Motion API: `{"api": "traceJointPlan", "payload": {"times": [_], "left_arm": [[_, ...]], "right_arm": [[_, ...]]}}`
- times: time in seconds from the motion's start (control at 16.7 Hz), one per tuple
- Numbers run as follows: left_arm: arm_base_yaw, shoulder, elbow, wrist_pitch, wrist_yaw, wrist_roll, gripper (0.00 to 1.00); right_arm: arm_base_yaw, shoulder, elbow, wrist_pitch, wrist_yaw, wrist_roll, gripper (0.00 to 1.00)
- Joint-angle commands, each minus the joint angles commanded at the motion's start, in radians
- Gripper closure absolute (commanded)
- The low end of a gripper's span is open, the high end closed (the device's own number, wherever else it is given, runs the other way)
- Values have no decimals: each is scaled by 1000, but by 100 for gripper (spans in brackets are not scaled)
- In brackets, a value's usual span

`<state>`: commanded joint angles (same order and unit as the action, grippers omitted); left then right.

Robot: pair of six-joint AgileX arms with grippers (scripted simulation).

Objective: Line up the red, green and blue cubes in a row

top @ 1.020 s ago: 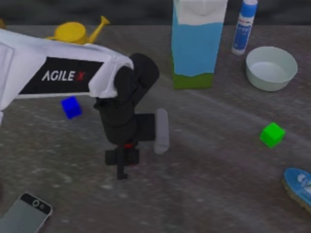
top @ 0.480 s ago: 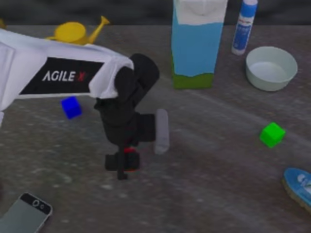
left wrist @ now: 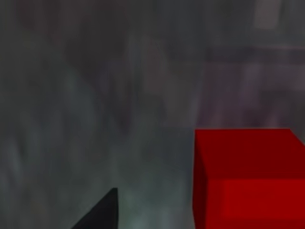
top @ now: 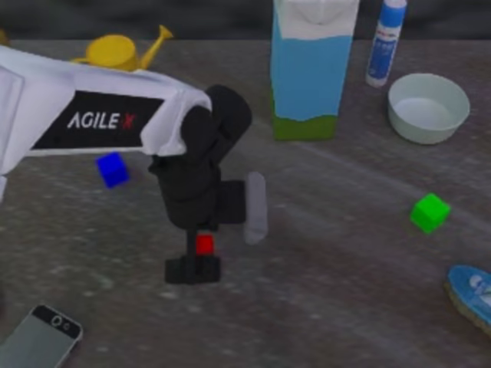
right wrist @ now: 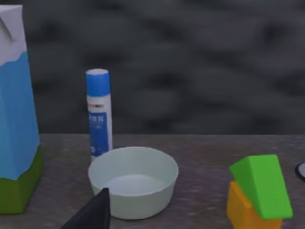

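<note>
Grey table [top: 345,307] is carrying the rigid, light red cube [top: 204,244], sitting between the left pincer's [top: 197,257] parted fingers, best squeezed on opposite flat faces.

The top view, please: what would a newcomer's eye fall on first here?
The white left arm reaches in from the left, its end effector down at the red cube near the table's middle. Next comes the tall blue, white and green carton at the far edge. The blue cube lies left beside the arm, the green cube far right.
</note>
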<state>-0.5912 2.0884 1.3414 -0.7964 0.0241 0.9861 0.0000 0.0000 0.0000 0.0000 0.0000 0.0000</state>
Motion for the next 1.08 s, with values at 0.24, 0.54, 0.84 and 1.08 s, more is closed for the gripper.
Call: {"api": "traceJointPlan", "payload": {"times": [0.24, 0.54, 0.84, 1.08], "left_arm": [[1, -2, 3, -4, 0, 1, 0], [14, -59, 86, -152, -1, 3, 0], [25, -107, 139, -245, -1, 1, 0], [23, -113, 128, -237, -1, -2, 0]], "right_arm": [[0, 0, 0, 0, 0, 0, 0], [0, 0, 0, 0, 0, 0, 0], [0, 0, 0, 0, 0, 0, 0], [2, 10, 10, -6, 0, -3, 0]]}}
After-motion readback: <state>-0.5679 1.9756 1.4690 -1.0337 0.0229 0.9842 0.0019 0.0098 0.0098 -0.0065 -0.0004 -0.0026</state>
